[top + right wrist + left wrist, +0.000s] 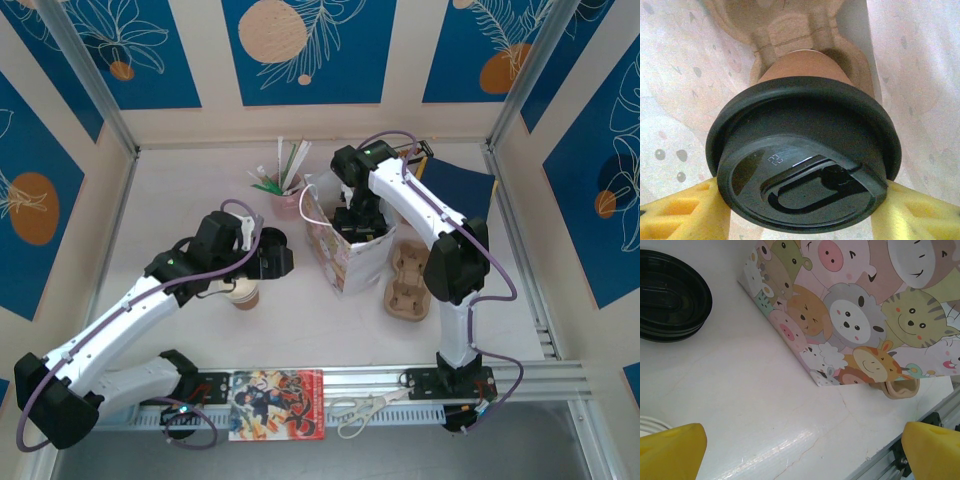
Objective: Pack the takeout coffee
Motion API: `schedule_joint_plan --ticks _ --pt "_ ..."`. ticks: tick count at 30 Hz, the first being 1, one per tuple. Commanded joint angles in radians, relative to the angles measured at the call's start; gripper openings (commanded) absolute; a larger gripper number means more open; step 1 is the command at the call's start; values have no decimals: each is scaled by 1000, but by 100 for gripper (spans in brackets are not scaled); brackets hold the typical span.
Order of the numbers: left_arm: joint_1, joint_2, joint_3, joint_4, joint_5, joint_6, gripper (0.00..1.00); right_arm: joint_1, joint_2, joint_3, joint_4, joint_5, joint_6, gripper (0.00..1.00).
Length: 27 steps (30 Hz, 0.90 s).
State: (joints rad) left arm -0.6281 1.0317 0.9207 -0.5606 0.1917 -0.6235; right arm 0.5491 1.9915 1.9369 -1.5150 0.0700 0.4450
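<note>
My right gripper (800,212) is shut on a takeout coffee (810,70), a kraft-brown cup under a black lid (800,165), with a yellow finger (685,210) on each side. The cup hangs inside the cartoon-animal bag (345,262) just above a pulp carrier (790,30) lying in it. From above, the right gripper (360,218) reaches down into the bag's mouth. A second kraft cup (243,293), open with a pale inside, stands left of the bag. My left gripper (278,260) hovers open beside it, its yellow fingers (675,447) wide apart over bare table.
A stack of black lids (670,295) lies left of the bag (865,305). A pink cup of straws (285,195) stands behind the bag and another pulp carrier (408,280) to its right. Scissors (360,408) and a magazine (277,403) lie on the front rail.
</note>
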Motion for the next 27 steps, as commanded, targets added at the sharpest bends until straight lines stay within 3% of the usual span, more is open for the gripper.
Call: schedule_joint_plan --ticks 1,27 --pt "10 5 6 16 22 -7 100 -5 -21 -1 -22 -24 -8 64" --pt "10 -2 -4 16 23 -12 100 0 -36 -2 -37 -22 1 64"
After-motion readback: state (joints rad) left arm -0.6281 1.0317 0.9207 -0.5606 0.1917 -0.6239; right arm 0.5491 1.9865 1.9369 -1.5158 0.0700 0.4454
